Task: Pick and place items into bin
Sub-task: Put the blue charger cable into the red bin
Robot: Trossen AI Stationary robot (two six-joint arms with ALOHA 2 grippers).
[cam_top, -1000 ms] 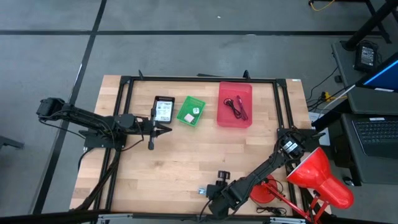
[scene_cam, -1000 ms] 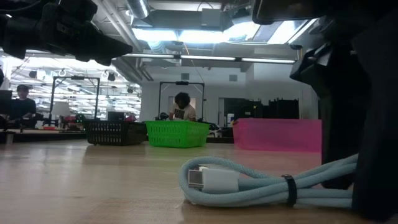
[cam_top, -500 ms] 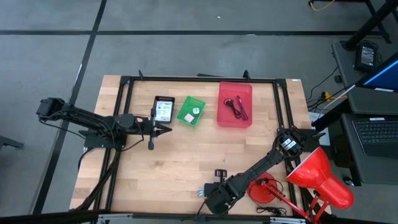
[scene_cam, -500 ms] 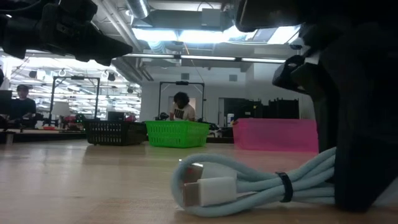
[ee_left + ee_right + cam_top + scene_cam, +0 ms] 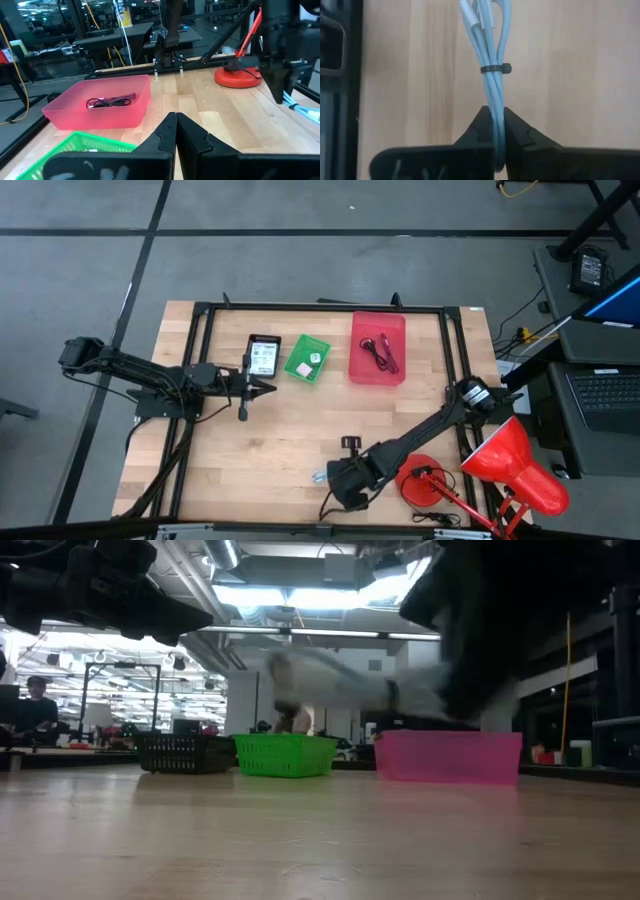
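Note:
A pale blue cable bundle [image 5: 492, 50] with white plugs and a black tie hangs off the table near its front edge, with my right gripper [image 5: 335, 480] shut on it. In the low view the cable [image 5: 330, 685] is a blur well above the wood. At the far side stand a black bin [image 5: 263, 356] with a white printed packet, a green bin [image 5: 306, 358] with a pale die, and a pink bin [image 5: 378, 347] holding red and black cords. My left gripper [image 5: 262, 388] waits shut and level beside the black bin. My right gripper pinches the cable bundle between its two fingers at the looped end [image 5: 495, 125], opposite the plugs and short of the black tie. The fingers slant down from above. The bundle sticks out past the fingertips and is lifted clear of the table.
A red desk lamp [image 5: 515, 460] with its round base [image 5: 420, 485] stands at the near right, close to my right arm. Black frame rails [image 5: 200, 360] run around the table. A person sits in the room behind the bins in the low view.
My right gripper has risen and gone a little toward the table's far side. The cable lay on the wood a second ago, slid slightly, and now hangs lifted clear of the table with the gripper.

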